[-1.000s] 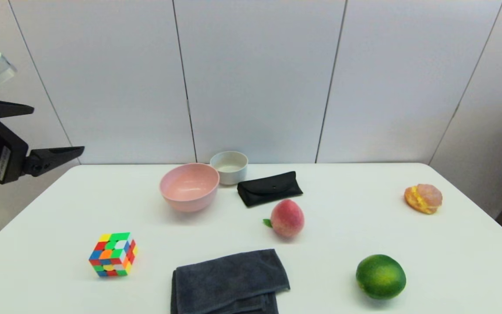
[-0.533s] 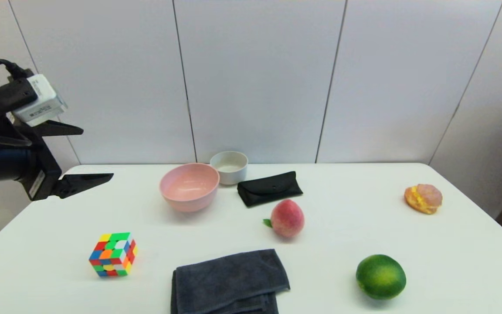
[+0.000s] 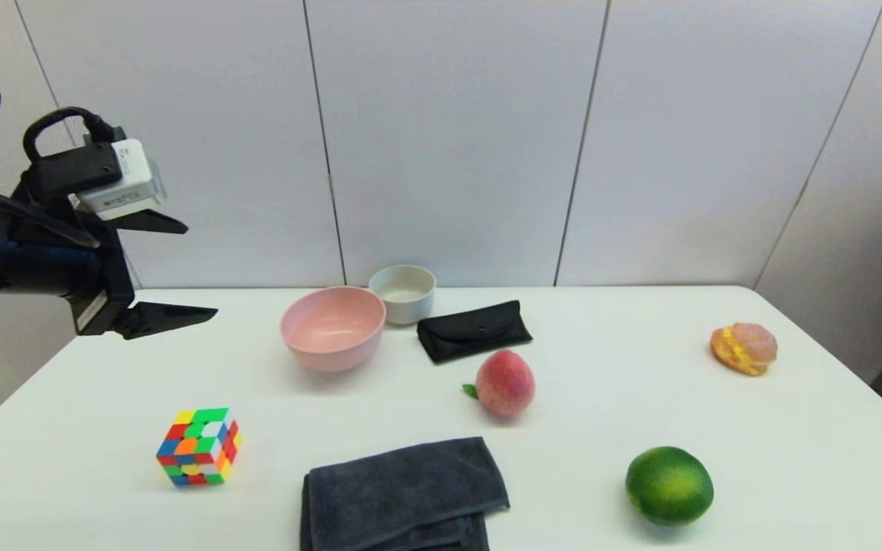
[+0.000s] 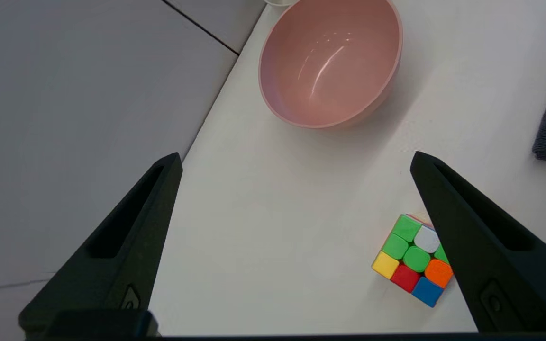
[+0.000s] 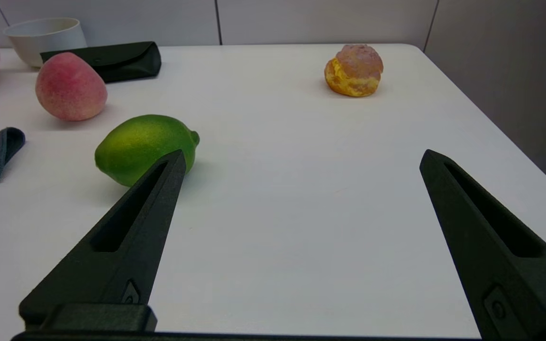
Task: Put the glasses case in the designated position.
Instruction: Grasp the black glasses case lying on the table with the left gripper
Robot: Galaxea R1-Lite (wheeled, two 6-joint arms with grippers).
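White table (image 3: 602,428) before grey wall panels (image 3: 449,138); left end effector (image 3: 200,268) gapes wide, holding nothing.

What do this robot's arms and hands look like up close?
The left arm is matte black and rounded, with a looping black cable and a small white box on top. Its left hand has two long, pointed black fingers, each with a slot-like recess, and a small white label by the wrist. The right hand has the same black tapered fingers.
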